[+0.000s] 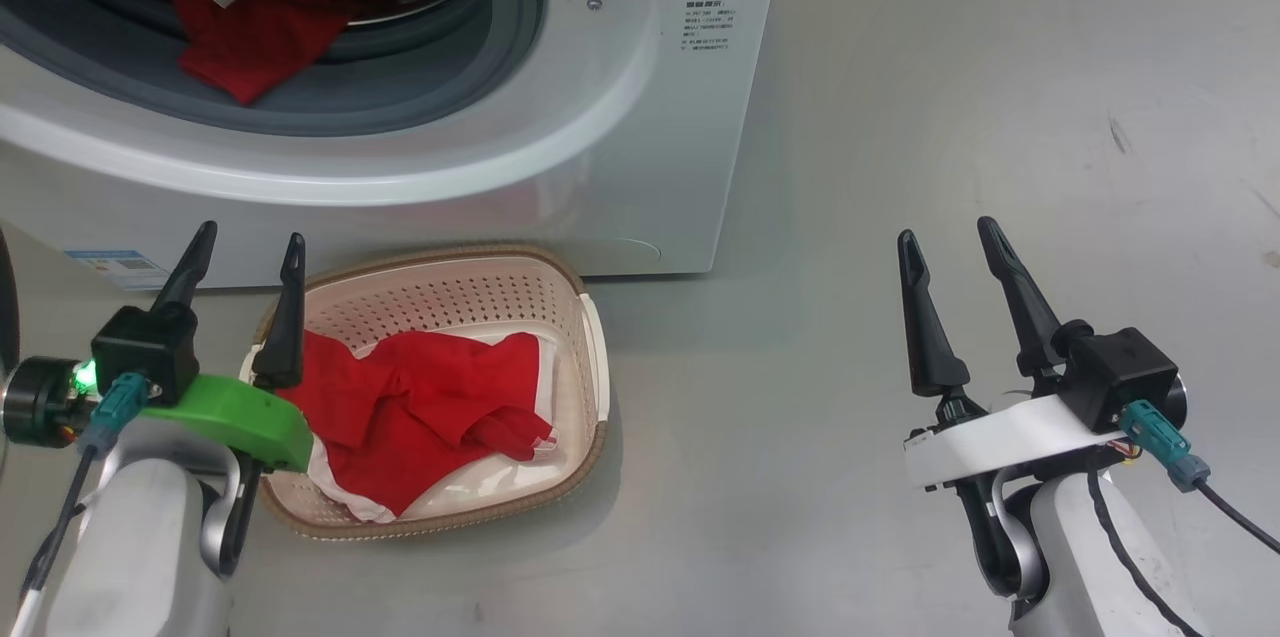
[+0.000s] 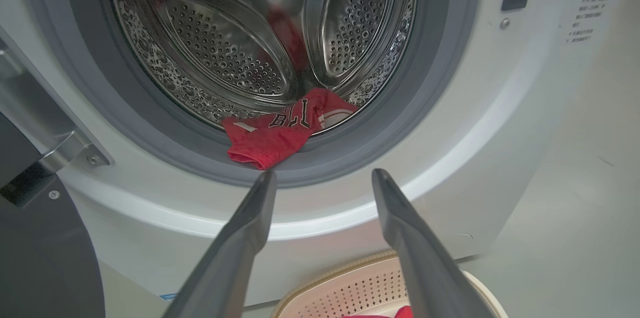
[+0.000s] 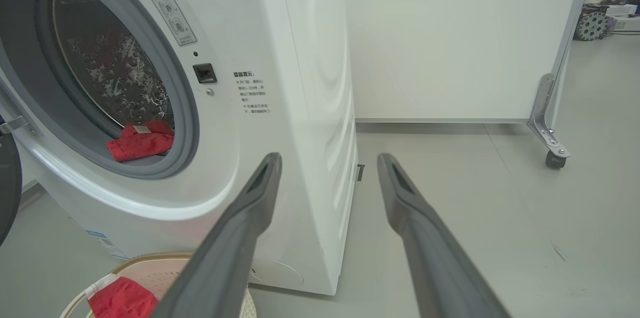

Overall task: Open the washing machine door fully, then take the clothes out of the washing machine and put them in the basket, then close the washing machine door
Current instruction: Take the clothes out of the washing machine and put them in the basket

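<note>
A bright red jersey spills from the white front-loading washing machine; another red jersey lies in the cream perforated basket just before it. Left hand and right hand gape wide.

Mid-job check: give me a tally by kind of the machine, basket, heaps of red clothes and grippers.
washing machine: 1
basket: 1
heaps of red clothes: 2, one in the basket, one at the drum mouth
grippers: 2, left gripper and right gripper, both open
Total: 6
</note>
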